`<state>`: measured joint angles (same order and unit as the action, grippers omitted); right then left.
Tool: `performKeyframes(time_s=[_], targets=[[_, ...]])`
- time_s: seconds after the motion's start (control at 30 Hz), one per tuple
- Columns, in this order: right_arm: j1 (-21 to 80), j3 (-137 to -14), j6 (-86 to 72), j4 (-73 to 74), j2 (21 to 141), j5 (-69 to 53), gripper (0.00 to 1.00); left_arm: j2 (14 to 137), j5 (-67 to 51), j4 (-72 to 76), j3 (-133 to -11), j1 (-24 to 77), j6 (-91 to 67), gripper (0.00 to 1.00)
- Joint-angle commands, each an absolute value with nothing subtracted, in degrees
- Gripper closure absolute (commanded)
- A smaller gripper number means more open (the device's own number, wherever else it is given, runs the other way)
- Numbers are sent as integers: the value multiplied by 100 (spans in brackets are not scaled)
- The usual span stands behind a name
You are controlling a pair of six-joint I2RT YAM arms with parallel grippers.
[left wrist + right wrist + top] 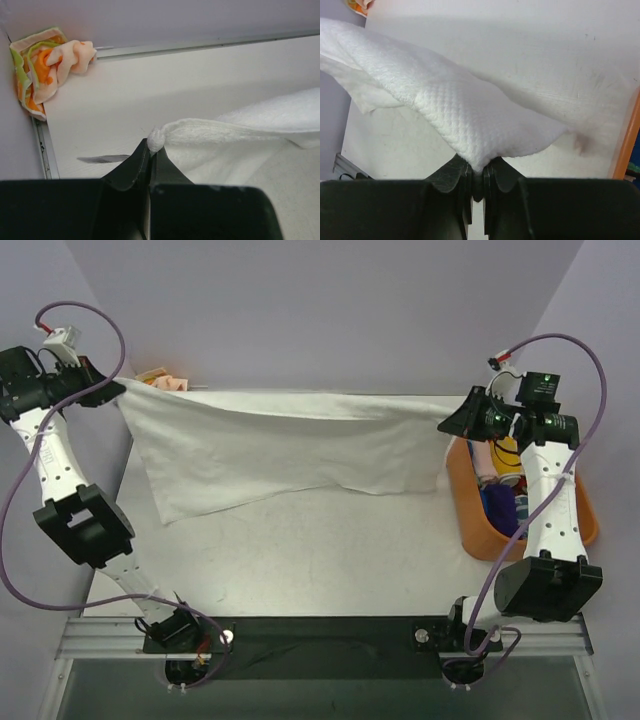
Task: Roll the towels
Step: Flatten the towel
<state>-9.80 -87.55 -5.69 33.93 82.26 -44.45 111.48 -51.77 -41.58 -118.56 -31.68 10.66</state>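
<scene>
"Where was the large plain white cloth towel (280, 455)?"

"Spread across the far half of the white table (300, 570). Its far edge was held up between the two arms and the rest draped down onto the surface."

"And the left gripper (150, 149)?"

"Pinched tight on the far-left corner, with a small nub of cloth poking out."

"The right gripper (479, 172)?"

"Closed on the far-right corner, beside the orange plastic bin (470, 525)."

"Other towels?"

"A small cream towel with orange blotches (50, 65) lay crumpled in the far-left corner. Small coloured rolls (498, 502) sat in the bin."
</scene>
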Motion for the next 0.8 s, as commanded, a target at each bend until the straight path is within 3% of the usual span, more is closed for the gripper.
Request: performKeyframes(time_s=[0.0, 0.23, 0.5, 0.63, 0.77], targets=[[-1124, -9070, -501, 3621, 8165, -4824, 100, 10811, -5677, -3850, -11936, -3278, 721, 100], [-1573, -8966, -475, 3665, 7306, -5194, 100, 9441, -6512, -2700, -10443, -4112, -271, 100], [-1933, -8245, -457, 3963, 5758, -5221, 100, 7922, -7873, -846, -8650, -5990, -1815, 100], [-1995, -7981, -641, 4157, 4959, -4879, 100, 7322, -8454, 1928, -7543, -6635, -3532, 100], [-1995, -7787, -922, 4157, 4798, -4475, 100, 6970, -8299, 1942, -7243, -6715, -3340, 100]])
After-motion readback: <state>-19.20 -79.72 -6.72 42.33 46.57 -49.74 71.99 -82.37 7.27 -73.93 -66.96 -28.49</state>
